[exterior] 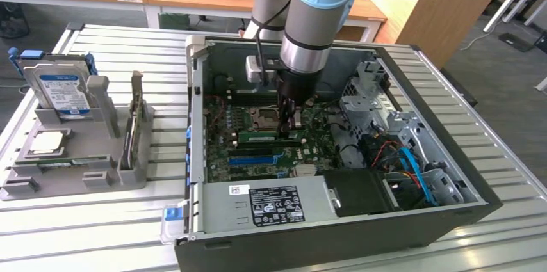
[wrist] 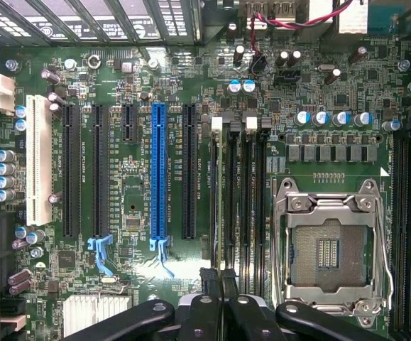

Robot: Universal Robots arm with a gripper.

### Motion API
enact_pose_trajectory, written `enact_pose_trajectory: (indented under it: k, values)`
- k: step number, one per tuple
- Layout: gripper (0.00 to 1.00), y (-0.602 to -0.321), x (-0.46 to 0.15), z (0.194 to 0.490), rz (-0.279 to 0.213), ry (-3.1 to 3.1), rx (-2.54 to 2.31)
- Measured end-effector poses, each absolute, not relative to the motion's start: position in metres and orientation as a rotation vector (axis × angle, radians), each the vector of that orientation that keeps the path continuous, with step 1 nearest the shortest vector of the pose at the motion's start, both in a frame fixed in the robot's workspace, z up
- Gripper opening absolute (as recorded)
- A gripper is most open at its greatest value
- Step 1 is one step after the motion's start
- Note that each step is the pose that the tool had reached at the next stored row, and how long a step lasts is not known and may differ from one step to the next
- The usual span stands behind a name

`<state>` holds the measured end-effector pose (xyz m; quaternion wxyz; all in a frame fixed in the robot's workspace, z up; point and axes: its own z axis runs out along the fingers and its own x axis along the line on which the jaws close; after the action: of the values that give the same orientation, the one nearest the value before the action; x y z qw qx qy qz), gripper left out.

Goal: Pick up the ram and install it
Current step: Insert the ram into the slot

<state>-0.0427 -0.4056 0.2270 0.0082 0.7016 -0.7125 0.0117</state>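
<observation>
The ram [exterior: 259, 136] is a slim green stick standing on edge in a memory slot of the motherboard [exterior: 256, 157], just beside the open CPU socket [exterior: 268, 116]. In the wrist view the ram [wrist: 226, 192] shows edge-on among the dark memory slots next to the CPU socket [wrist: 329, 249]. My gripper [exterior: 289, 132] points straight down into the open PC case [exterior: 342, 227] with its fingers shut together over one end of the ram. I cannot tell whether the fingertips touch it. My gripper [wrist: 219, 283] shows its two dark fingers pressed side by side.
A grey parts tray [exterior: 128, 176] stands at the exterior view's left, holding a blue-labelled hard drive [exterior: 60, 89], a silver CPU chip [exterior: 47, 143] and a small green board [exterior: 64, 163]. Drive cages [exterior: 376, 102], cables [exterior: 410, 163] and the power supply [exterior: 265, 205] crowd the case.
</observation>
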Motion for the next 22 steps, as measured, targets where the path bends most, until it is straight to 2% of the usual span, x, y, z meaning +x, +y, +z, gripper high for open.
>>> enact_pose_trajectory:
  k: [22]
  values:
    - [0.12, -0.4056, -0.0427, 0.2242, 0.037, -2.22, 2.2]
